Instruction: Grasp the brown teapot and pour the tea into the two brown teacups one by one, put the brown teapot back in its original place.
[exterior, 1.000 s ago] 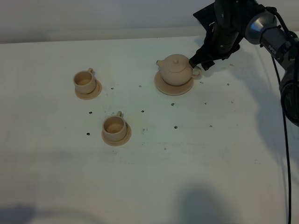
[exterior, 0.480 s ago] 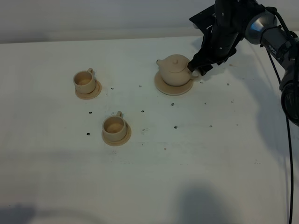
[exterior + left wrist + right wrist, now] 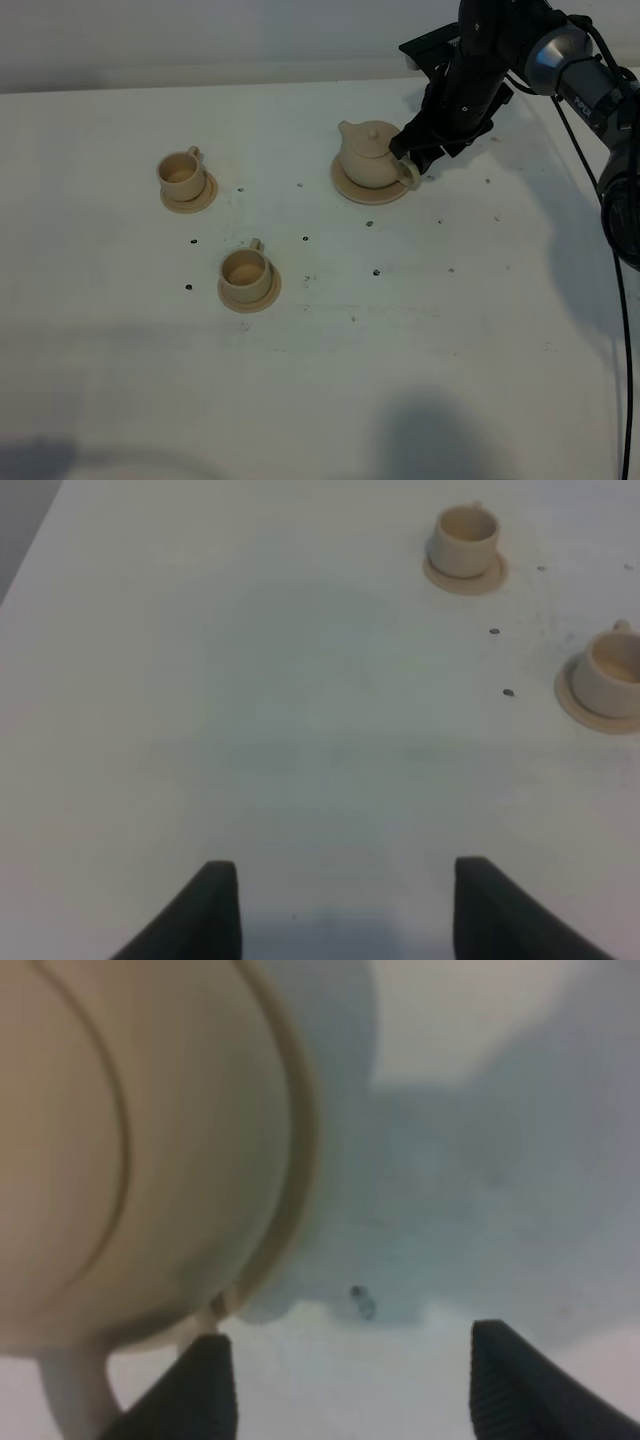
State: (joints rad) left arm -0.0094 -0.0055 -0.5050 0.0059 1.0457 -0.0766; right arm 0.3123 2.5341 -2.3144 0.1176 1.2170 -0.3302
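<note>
One white table (image 3: 330, 380), with small dark specks scattered on it. Left gripper (image 3: 347, 910) hung nearest over bare table, its two fingertips well apart and nothing between them. Two brown teacups, each on its own small saucer, so two small saucers: near cup (image 3: 245, 270) toward the front, far cup (image 3: 181, 172) further back and to the left, well apart from each other. Both stood upright. One brown teapot (image 3: 370, 158) was further back, right of the cups, on one wide saucer (image 3: 352, 189), lid on, spout to the left, loop handle to the right. It looked slightly tipped, not sure. Right gripper (image 3: 352, 1382) was at the handle side, jaws spread wide and nothing between them in the wrist view, with the handle just beside one fingertip. One right arm (image 3: 560, 60) reached in from the far right corner.
</note>
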